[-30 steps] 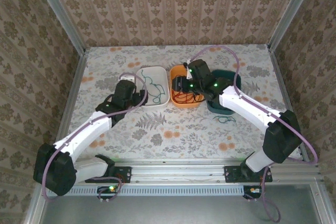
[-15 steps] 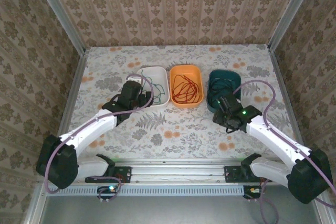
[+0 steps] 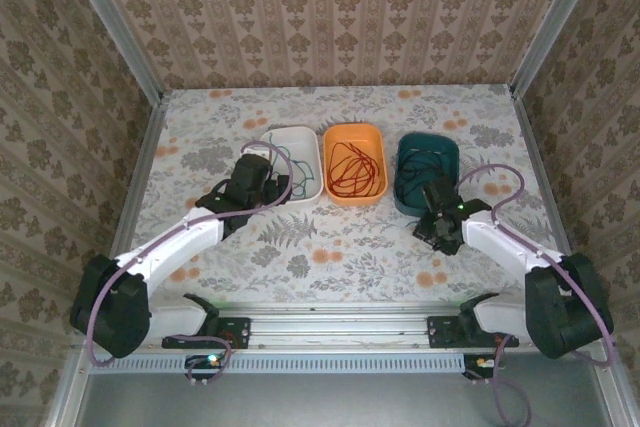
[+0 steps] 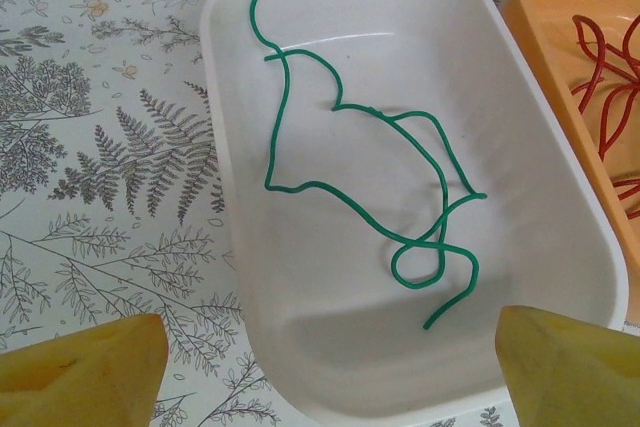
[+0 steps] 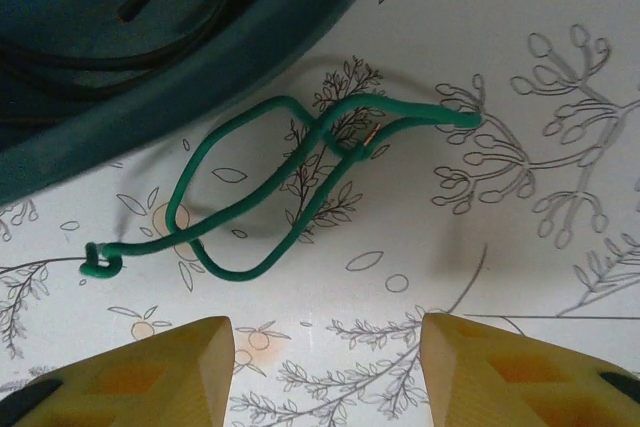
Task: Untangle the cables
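A green cable [image 4: 300, 184] lies in loose loops inside the white tray [image 4: 230, 247]. My left gripper [image 4: 330, 377] hangs open over the tray's near end with nothing between its fingers. A second green cable [image 5: 237, 273] lies folded on the table just outside the teal tray [image 5: 200, 67], which holds black cable [image 5: 150, 4]. My right gripper [image 5: 328, 367] is open just short of this green cable, not touching it. Red cable [image 3: 350, 169] fills the orange tray [image 3: 372, 135]. In the top view the left gripper [image 3: 270, 185] sits at the front left edge of its tray and the right gripper [image 3: 437, 222] in front of its tray.
The three trays stand in a row across the middle of the floral table [image 3: 330, 247]: white [image 3: 300, 135], orange, teal [image 3: 445, 147]. Walls close in the back and both sides. Pale-purple arm cables arch over both arms.
My right arm has swung from over the orange tray back to the table in front of the teal tray. The left gripper edged closer to the white tray.
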Tool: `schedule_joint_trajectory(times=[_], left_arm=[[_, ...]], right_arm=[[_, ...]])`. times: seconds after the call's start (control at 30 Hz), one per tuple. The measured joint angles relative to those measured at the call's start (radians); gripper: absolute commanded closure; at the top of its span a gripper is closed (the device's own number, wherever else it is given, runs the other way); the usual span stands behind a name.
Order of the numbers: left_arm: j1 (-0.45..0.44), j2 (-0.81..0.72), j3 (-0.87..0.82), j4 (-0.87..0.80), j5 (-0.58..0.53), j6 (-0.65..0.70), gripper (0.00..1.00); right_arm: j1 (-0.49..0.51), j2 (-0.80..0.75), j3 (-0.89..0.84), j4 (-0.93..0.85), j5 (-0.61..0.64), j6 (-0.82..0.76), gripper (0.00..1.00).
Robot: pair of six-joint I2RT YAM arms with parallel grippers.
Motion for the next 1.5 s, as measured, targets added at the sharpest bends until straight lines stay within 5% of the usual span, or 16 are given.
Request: schedule_joint_trajectory(times=[0.77, 1.13, 1.5], left_arm=[[0.000, -0.021, 0.000, -0.014, -0.003, -0.007, 0.13], [0.000, -0.021, 0.000, -0.013, -0.003, -0.014, 0.13], [0.000, -0.021, 0.000, -0.013, -0.003, -0.014, 0.13]], right_arm=[[-0.035, 0.116, 0.017, 0.086, 0.056, -0.002, 0.47], [-0.035, 0.152, 0.057, -0.020, 0.092, -0.005, 0.48], [-0.087, -0.018, 0.057, -0.170, 0.092, -0.034, 0.47]])
